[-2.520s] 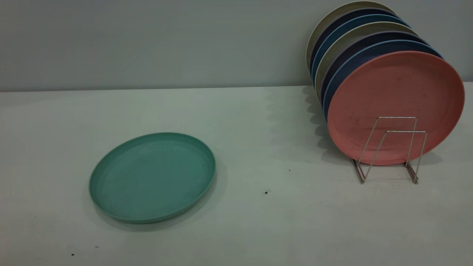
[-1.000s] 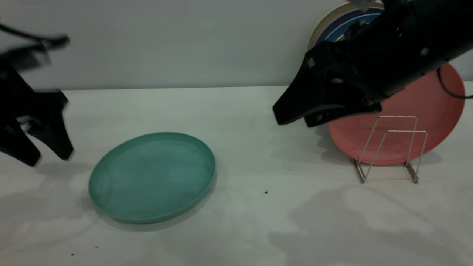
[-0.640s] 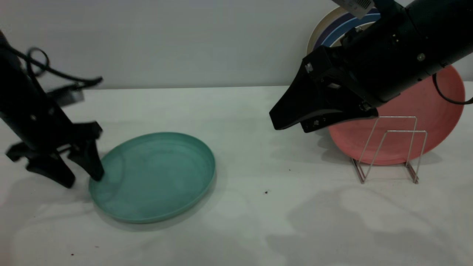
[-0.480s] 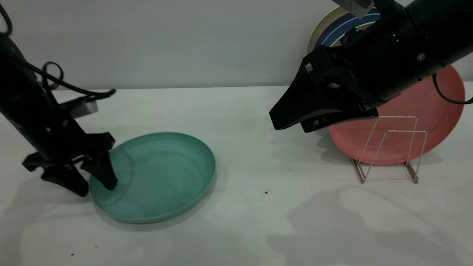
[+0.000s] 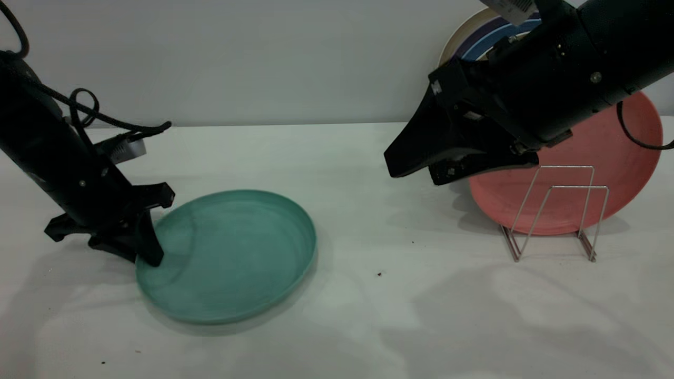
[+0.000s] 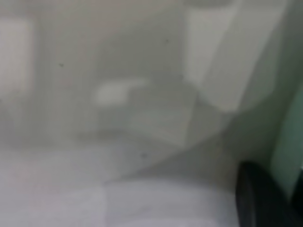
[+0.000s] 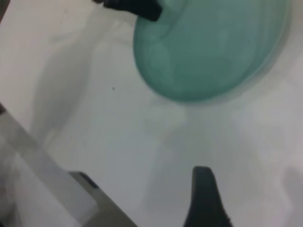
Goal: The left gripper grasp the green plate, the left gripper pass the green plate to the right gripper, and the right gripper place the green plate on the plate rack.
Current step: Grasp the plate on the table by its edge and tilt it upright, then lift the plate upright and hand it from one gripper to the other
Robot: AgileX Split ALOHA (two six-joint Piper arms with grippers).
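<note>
The table carries everything. The right gripper hangs above it, between the plate and the rack, in front of the stacked plates; its fingers are parted. The left gripper sits at the plate's left rim, fingers narrowly pinched over that edge. The plate lies on the table, well left of the rack. A pink plate stands in the rack, whose front loops are bare.
</note>
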